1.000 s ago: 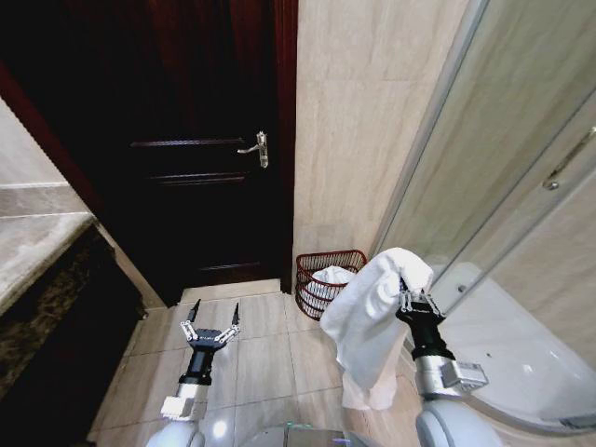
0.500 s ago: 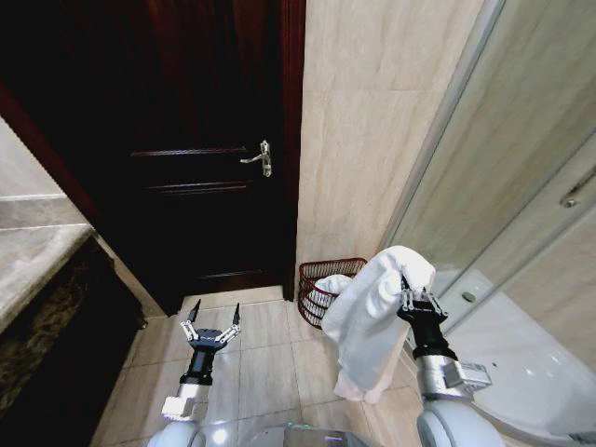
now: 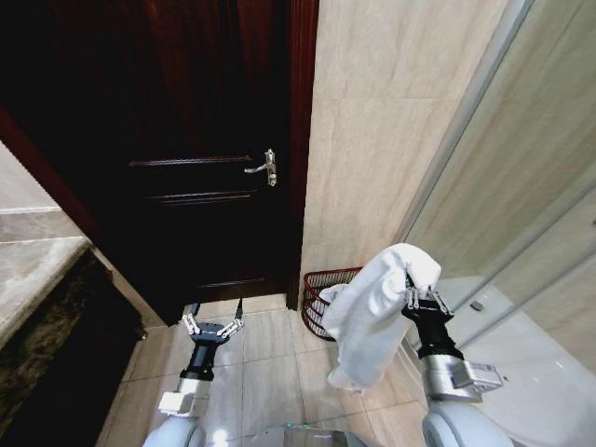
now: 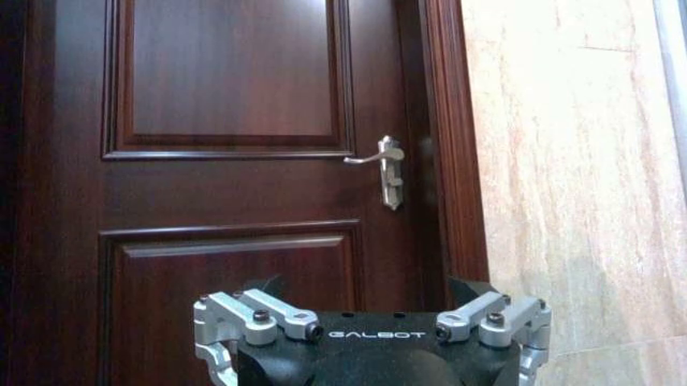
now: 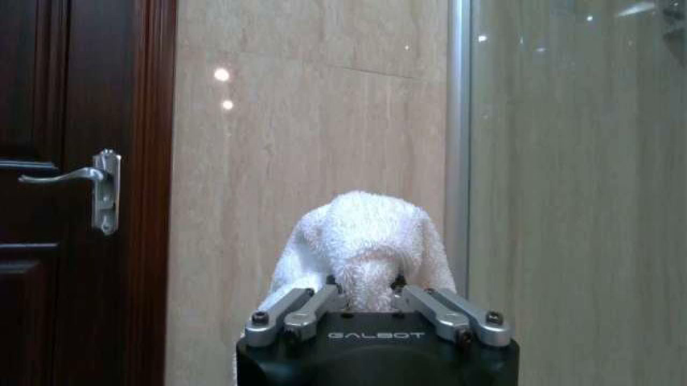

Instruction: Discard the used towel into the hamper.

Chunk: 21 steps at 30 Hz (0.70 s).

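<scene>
- My right claw (image 3: 419, 300) was raised at my right side, its fingers pinched onto a fold of the white towel (image 3: 377, 312).
- In the right wrist view the fingers (image 5: 311, 305) pressed in from both sides on a bunched hump of the towel (image 5: 365, 253) rising just beyond them.
- From that pinch the towel draped over the claw's tip and hung down on its inner side, its lower end dangling free above the tiled floor (image 3: 270, 358).
- The hamper (image 3: 326, 289), a dark reddish wire basket, stood on the floor just beyond and below the claw, against the beige tiled wall (image 3: 372, 140); the hanging towel covered most of it, so I couldn't tell what lay inside.
- A glass shower screen (image 3: 521, 186) stood on the claw's outer side.
- My left claw (image 3: 212, 323) was held low at my left side, well apart from the towel, its fingers spread and holding nothing.
- Ahead of the left claw (image 4: 371, 338) was a dark wooden door (image 4: 231, 161) with a silver lever handle (image 4: 384, 165).
</scene>
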Tool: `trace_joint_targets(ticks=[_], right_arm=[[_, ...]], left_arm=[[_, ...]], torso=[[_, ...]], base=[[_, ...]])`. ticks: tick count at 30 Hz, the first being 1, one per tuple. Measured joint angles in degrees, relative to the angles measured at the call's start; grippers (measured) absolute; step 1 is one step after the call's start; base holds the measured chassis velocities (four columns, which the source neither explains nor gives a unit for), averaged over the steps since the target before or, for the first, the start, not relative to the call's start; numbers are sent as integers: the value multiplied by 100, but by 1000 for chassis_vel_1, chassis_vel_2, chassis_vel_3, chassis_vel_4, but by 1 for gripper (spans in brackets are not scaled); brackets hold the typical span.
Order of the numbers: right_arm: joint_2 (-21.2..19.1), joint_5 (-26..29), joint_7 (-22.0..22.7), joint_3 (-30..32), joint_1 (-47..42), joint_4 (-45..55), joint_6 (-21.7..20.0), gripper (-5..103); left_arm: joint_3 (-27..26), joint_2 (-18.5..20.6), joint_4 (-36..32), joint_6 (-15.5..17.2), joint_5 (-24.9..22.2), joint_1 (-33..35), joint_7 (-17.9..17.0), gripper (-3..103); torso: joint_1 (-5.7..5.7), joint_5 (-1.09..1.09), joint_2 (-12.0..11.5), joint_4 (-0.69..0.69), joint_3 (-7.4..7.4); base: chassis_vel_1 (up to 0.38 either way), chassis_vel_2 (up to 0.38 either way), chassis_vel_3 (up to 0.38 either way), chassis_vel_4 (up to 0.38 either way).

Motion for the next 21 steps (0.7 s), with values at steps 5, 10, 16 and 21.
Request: trace_joint_targets(ticks=[5, 10, 16, 21], right_arm=[[-42, 88, 30, 11, 79, 9, -72, 16], [-315, 527, 244, 146, 447, 83, -451, 16], [-651, 1140, 321, 296, 752, 86, -728, 16], [-1052, 1662, 403, 538, 951, 86, -796, 16]], left_arm=[[-2, -37, 20, -7, 57, 6, -6, 100], [-13, -94, 31, 12, 167, 4, -69, 100], [-1, -170, 2, 88, 370, 32, -149, 100], [51, -188, -22, 103, 523, 137, -273, 100]], torso=[[-6, 1, -11, 0, -7], [-13, 2, -24, 0, -15], [-16, 2, -34, 0, -20], [-19, 3, -40, 0, -24]], base=[[-4, 48, 11, -30], [0, 0, 0, 0], [0, 0, 0, 0], [0, 0, 0, 0]])
